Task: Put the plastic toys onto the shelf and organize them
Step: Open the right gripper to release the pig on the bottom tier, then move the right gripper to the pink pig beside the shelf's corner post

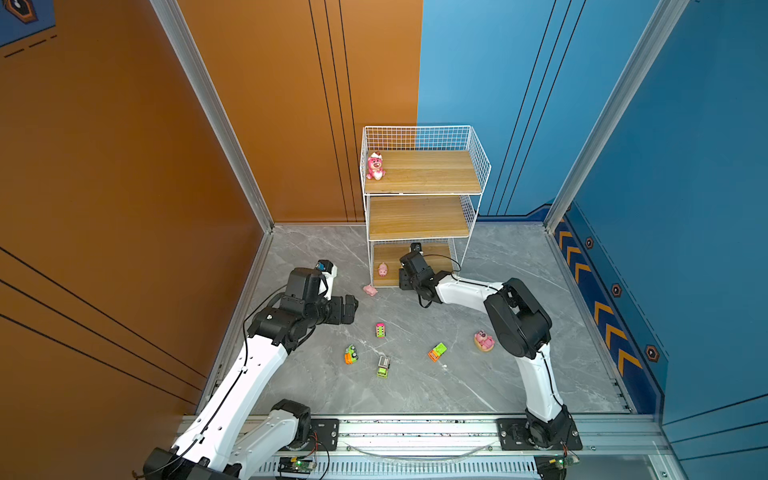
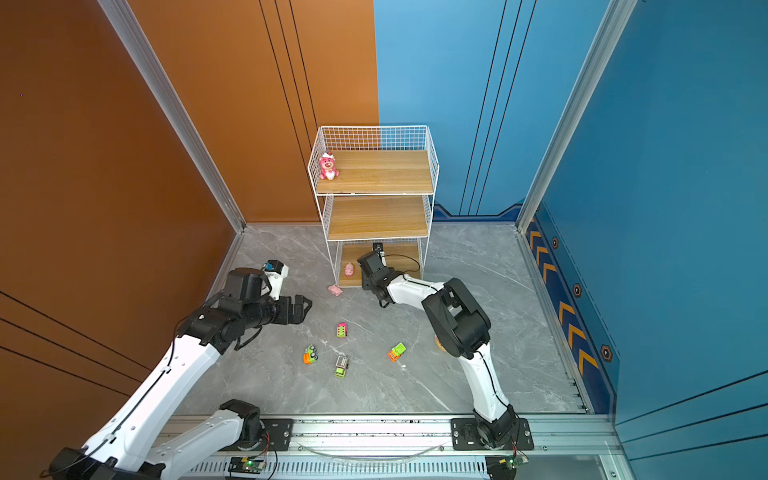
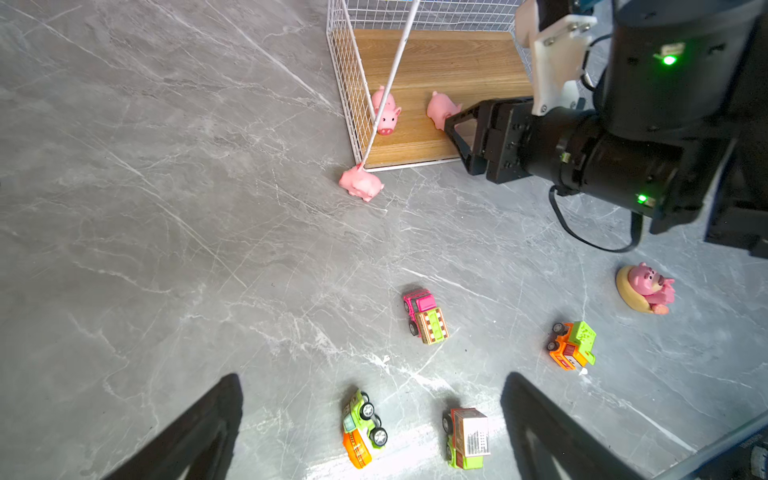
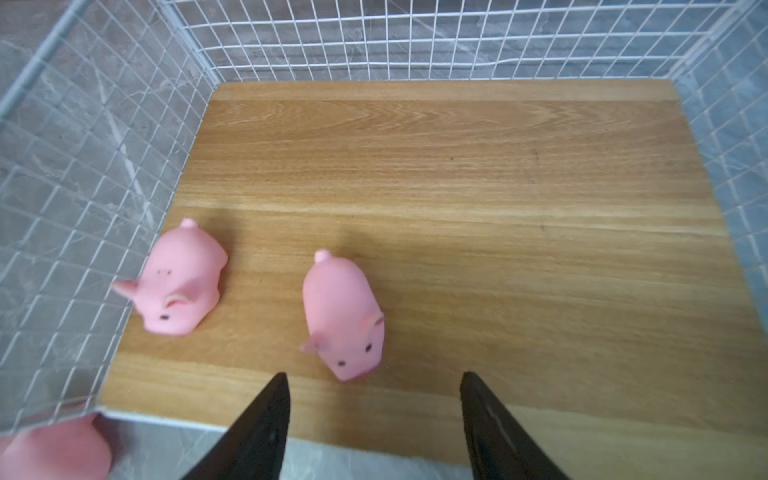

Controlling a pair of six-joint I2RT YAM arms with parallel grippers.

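— State of the right gripper?
— Fingers apart at the front edge of the shelf's bottom board. One pig stands free just ahead of them, and a second pig is beside the side mesh.
— And the left gripper?
— Spread wide, empty, above the table. A third pig lies by the shelf's corner post. Four toy vehicles and a bear on a tan base are at lower centre.
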